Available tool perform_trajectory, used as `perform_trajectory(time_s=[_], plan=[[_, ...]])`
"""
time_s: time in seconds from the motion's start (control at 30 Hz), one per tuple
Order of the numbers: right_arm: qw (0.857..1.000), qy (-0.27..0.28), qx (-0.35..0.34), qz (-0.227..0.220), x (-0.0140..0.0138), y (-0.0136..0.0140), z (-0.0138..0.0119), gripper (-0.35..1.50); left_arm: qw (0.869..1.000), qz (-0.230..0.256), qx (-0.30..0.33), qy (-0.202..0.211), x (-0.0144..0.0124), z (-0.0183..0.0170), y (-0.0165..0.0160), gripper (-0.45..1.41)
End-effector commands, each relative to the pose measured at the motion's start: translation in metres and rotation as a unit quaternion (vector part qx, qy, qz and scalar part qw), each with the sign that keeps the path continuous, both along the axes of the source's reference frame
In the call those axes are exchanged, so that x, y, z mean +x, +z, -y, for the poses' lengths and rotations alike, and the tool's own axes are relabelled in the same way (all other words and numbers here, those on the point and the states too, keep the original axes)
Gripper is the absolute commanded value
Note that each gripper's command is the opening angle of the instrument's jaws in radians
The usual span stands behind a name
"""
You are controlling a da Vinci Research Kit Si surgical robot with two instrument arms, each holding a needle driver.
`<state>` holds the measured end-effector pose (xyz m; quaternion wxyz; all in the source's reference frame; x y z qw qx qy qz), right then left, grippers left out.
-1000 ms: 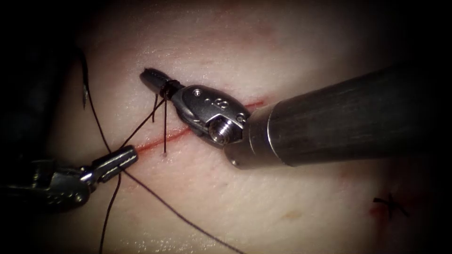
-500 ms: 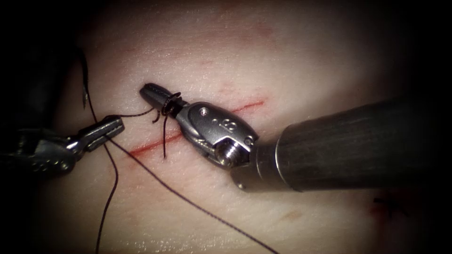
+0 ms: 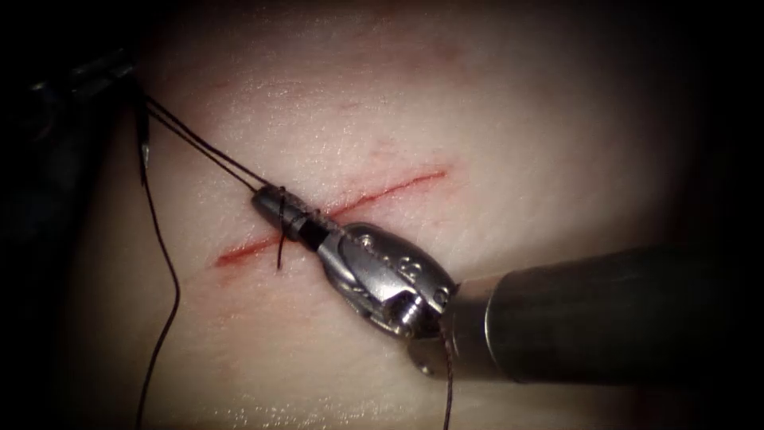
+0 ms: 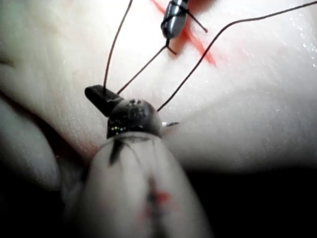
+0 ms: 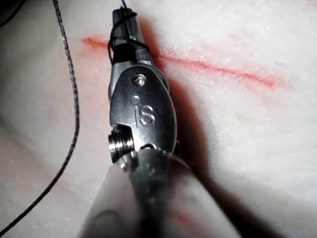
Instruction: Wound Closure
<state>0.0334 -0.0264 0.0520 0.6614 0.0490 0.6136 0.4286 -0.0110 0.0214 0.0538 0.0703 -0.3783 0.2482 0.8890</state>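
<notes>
Right tool [image 3: 274, 205] lies over the cut [image 3: 382, 189], jaws together with thread [image 3: 208, 151] looped round them; left tool [image 4: 101, 97] clamps the thread taut; needle [image 3: 144, 147] lies free on the tissue [image 3: 493, 119], left.

Right hand [image 3: 270, 204] closed; left hand [image 4: 101, 97] closed.

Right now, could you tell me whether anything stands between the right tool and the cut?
Nothing visible does: the right tool, thread wound round its shut jaws, lies directly over the cut. The left tool holds that thread; needle unclear.
</notes>
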Motion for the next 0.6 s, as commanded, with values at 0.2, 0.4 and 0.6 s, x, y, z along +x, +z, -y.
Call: perform_trajectory(time_s=[0.2,0.4,0.6], plan=[[1.000,-0.005,-0.007,0.001,-0.0006,0.0004,0.0036,-0.35,1.000,-0.016,-0.002,-0.010,-0.0001,-0.0034,0.0008,-0.45],[1.000,-0.004,-0.014,0.003,-0.0011,0.0006,0.0053,-0.35,0.998,-0.038,-0.026,-0.046,0.0009,-0.0080,0.0013,-0.45],[1.000,-0.002,-0.019,0.003,-0.0014,0.0006,0.0064,-0.35,0.995,-0.051,-0.033,-0.073,0.0030,-0.0109,0.0023,-0.45]])
